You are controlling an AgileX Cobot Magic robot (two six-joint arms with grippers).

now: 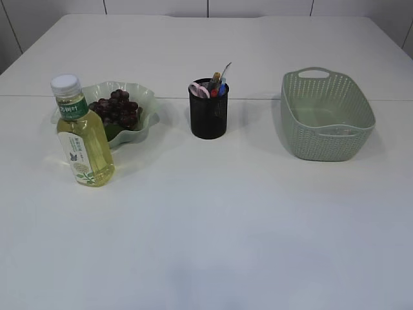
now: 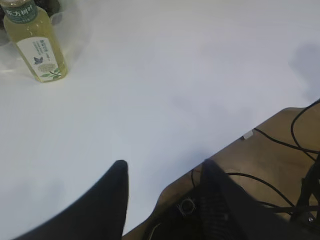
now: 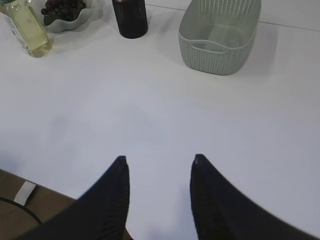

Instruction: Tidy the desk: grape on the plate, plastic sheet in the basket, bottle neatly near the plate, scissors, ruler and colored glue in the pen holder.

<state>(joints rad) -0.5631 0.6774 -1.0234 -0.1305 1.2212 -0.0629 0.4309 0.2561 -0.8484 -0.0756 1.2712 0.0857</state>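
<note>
Both arms hang back, left gripper (image 2: 162, 172) and right gripper (image 3: 159, 165) about half open, empty. Grapes (image 1: 117, 108) on the plate (image 1: 150, 103), bottle (image 1: 82, 132) upright beside it, tools in the pen holder (image 1: 208, 116). A careless reach could topple that tall bottle.

Bottle (image 1: 82, 139) before plate (image 1: 147, 103) at left, pen holder (image 1: 208, 116) centre, basket (image 1: 326, 123) right.

The only writing stood on the bottle (image 1: 83, 134), whose green neck band carried large white Chinese characters, seemingly "东方树叶" in the left wrist view (image 2: 36, 42), while the small print on its white label beside a leaf drawing was too small to read.
</note>
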